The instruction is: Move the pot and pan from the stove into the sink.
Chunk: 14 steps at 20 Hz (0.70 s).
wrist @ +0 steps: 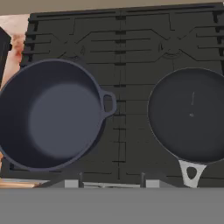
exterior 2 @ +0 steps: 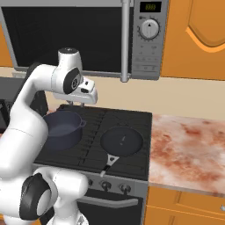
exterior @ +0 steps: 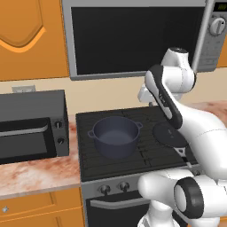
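The hand (exterior 2: 83,102) hangs above the stove (wrist: 131,39), fingers a little apart, holding nothing. Below it, the pot (wrist: 50,116) sits left and the pan (wrist: 190,113) sits right.

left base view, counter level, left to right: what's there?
toaster oven → pot → pan, all left to right; pot and pan sit on the stove.
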### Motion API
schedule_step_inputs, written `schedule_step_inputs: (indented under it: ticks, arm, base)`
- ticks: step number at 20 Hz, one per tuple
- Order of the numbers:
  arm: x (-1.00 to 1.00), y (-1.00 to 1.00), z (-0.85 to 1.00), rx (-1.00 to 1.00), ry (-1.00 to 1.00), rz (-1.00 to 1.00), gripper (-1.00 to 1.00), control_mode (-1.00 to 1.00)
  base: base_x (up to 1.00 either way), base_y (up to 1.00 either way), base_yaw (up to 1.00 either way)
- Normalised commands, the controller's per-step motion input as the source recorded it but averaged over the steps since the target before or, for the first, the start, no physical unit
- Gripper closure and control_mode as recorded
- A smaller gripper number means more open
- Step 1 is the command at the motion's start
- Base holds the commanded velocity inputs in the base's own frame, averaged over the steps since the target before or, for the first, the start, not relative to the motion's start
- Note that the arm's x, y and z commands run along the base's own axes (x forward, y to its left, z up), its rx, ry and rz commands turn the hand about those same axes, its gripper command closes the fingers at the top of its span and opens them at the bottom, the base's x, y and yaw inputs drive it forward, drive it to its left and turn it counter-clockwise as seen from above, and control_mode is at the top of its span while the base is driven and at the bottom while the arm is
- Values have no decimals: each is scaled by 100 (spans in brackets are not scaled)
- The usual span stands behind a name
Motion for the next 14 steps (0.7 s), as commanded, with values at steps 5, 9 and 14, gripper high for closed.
schedule_step_inputs:
  ticks: [5, 9, 14]
  arm:
    - [-26, -13, -2, 0, 0, 0, -100, -100]
    - [-47, -39, -14, 0, 0, 0, -100, -100]
    - [-39, -47, -21, 0, 0, 0, -100, -100]
  base:
    - [0, 0, 0]
    - [0, 0, 0]
    - [0, 0, 0]
